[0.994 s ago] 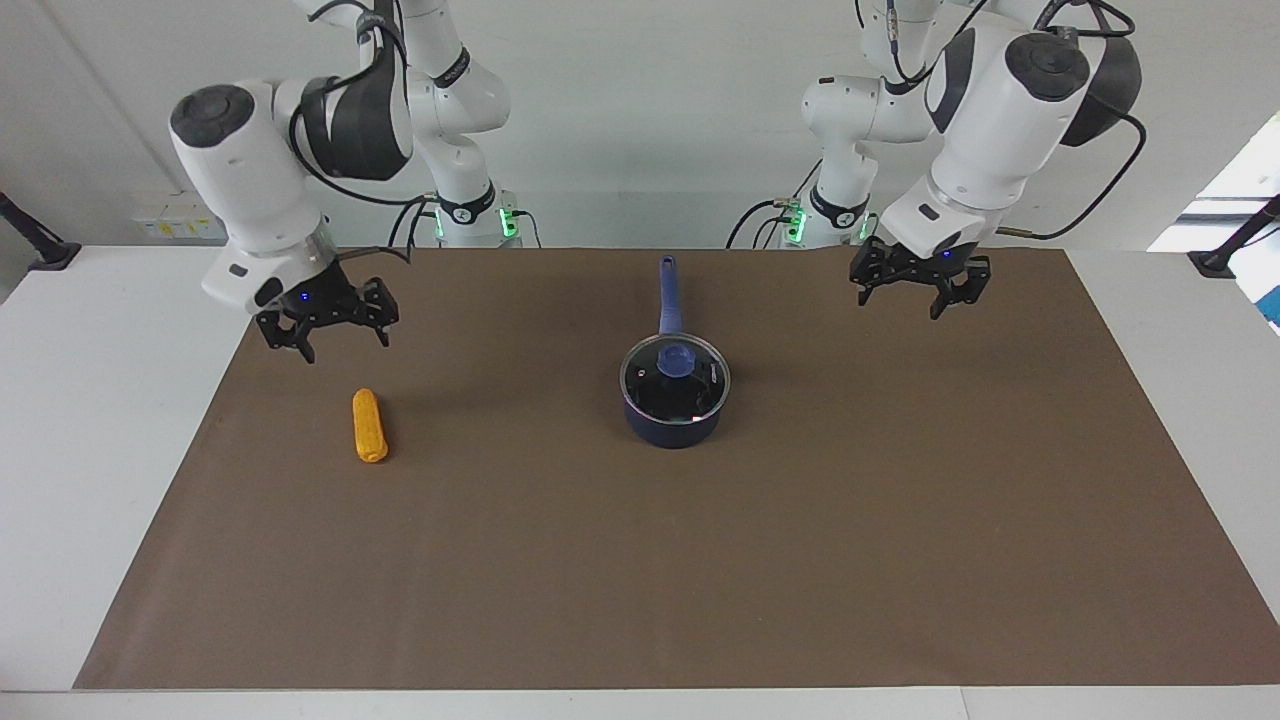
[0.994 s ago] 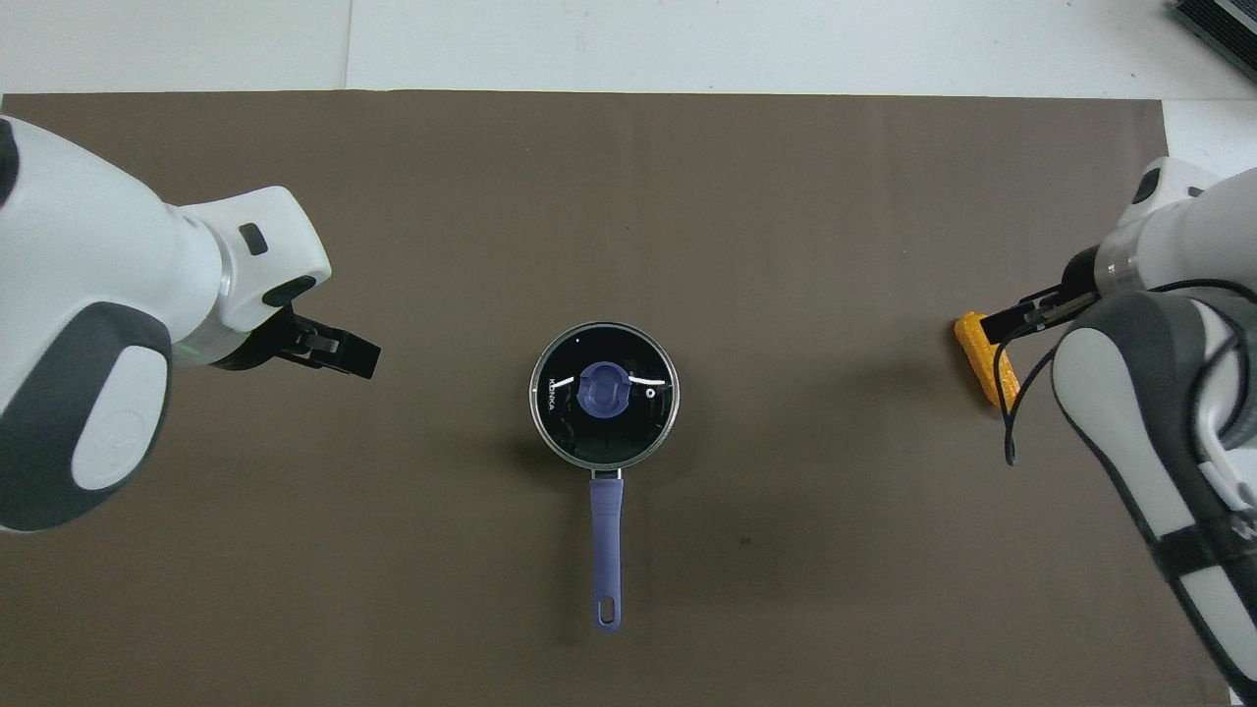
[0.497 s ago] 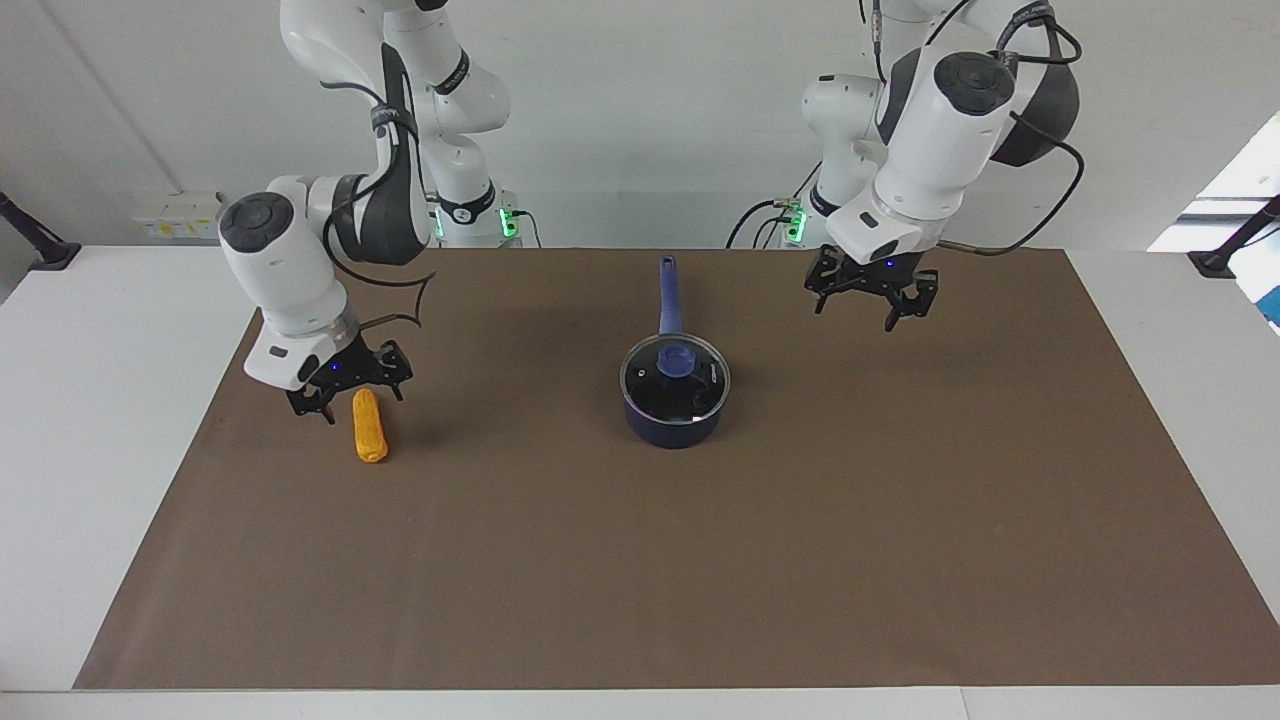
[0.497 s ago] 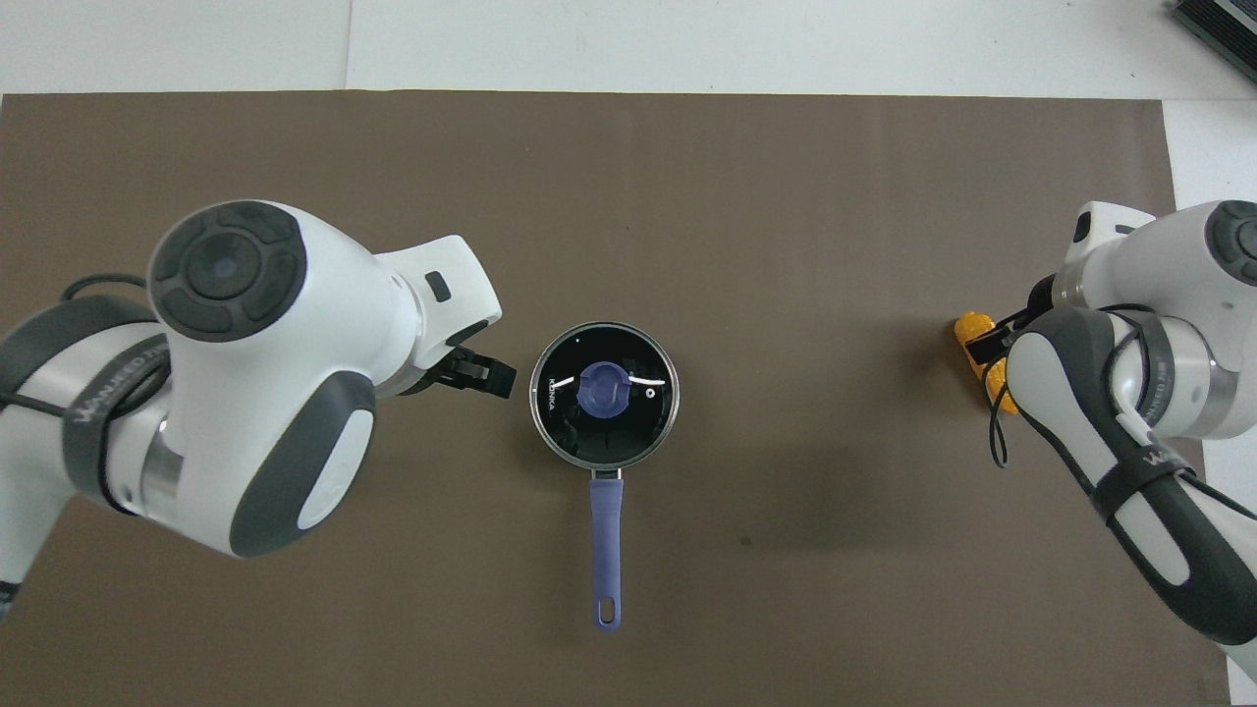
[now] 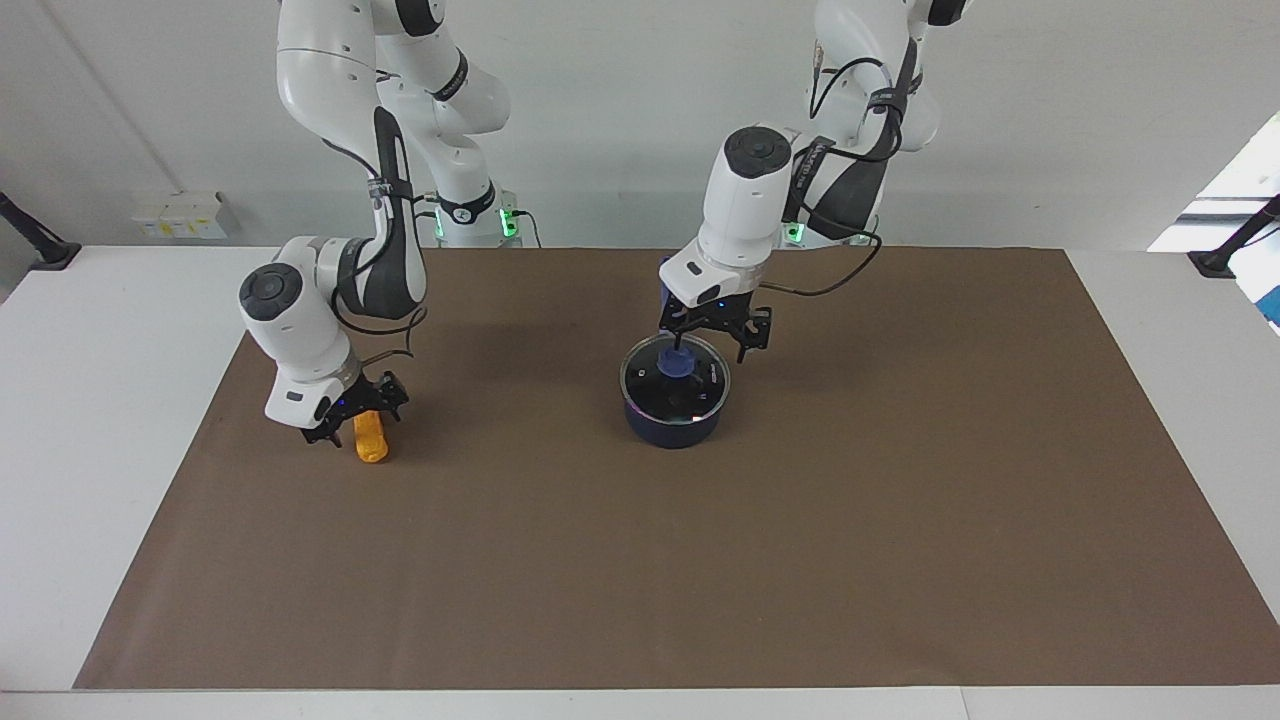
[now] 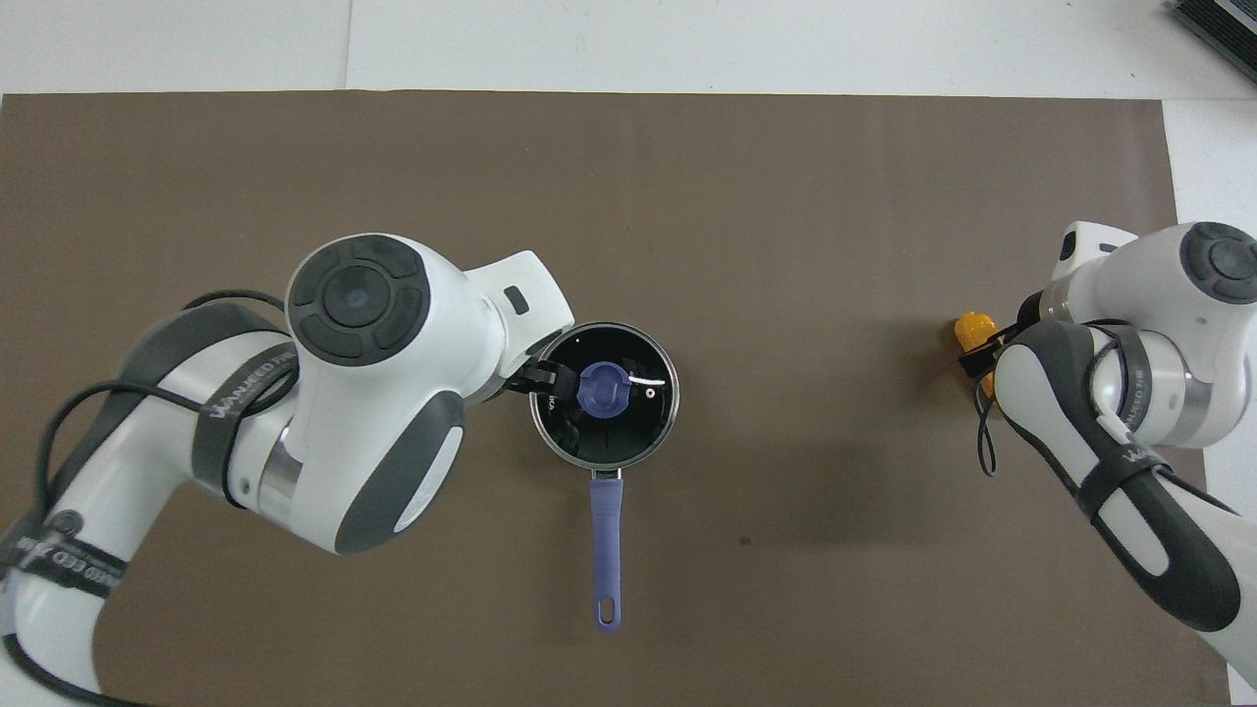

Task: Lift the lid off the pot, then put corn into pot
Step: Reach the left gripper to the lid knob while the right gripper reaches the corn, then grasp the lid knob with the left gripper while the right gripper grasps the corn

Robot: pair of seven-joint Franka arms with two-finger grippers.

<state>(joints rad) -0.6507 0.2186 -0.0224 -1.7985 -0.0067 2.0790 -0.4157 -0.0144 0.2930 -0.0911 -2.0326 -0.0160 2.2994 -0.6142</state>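
The navy pot (image 5: 672, 424) stands mid-mat with the glass lid (image 5: 700, 392) on it, its blue knob (image 5: 677, 363) at the centre. The pot's long handle (image 6: 606, 535) points toward the robots. My left gripper (image 5: 716, 344) is open and low over the lid, offset from the knob toward the left arm's end. One fingertip (image 6: 552, 377) is beside the knob (image 6: 601, 390). The orange corn (image 5: 373, 447) lies on the mat toward the right arm's end. My right gripper (image 5: 356, 424) is open and low over the corn's middle. The arm hides most of the corn (image 6: 972, 326) in the overhead view.
A brown mat (image 5: 700, 560) covers most of the white table (image 5: 90, 400). Nothing else lies on the mat. A dark object (image 6: 1218, 25) sits at the table's corner farthest from the robots, at the right arm's end.
My left gripper has swung in from the left arm's end and come down over the lid. My right gripper has lowered onto the corn. Pot, lid and corn have not moved.
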